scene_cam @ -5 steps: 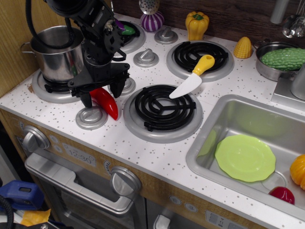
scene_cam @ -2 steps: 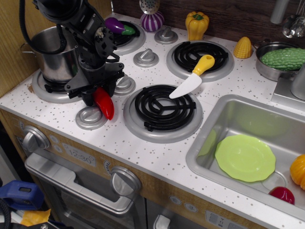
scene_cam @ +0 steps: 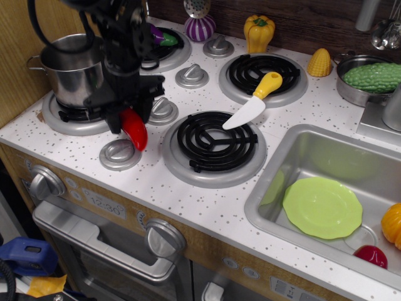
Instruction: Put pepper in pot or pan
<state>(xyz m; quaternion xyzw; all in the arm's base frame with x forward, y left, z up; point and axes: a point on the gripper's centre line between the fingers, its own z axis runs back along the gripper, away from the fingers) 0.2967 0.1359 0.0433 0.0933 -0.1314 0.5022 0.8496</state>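
Note:
The glossy red chili pepper [scene_cam: 134, 128] hangs point-down from my gripper [scene_cam: 130, 116], which is shut on its upper end and holds it above the stove top, over a silver knob [scene_cam: 119, 155]. The tall shiny steel pot [scene_cam: 72, 70] with small loop handles stands on the left burner, just left of the gripper and pepper. My black arm reaches down from the top left and hides part of the pot's right side.
A yellow-handled toy knife [scene_cam: 254, 103] lies across the middle burners. A yellow bell pepper [scene_cam: 259, 31], corn [scene_cam: 319, 63] and a purple eggplant [scene_cam: 156, 34] stand at the back. A shallow pan with a green vegetable [scene_cam: 371, 77] sits far right. The sink [scene_cam: 294, 150] holds a green plate [scene_cam: 322, 207].
My gripper has lifted the red pepper off the stove top and shifted slightly left and up, toward the pot. The pepper now hangs more upright.

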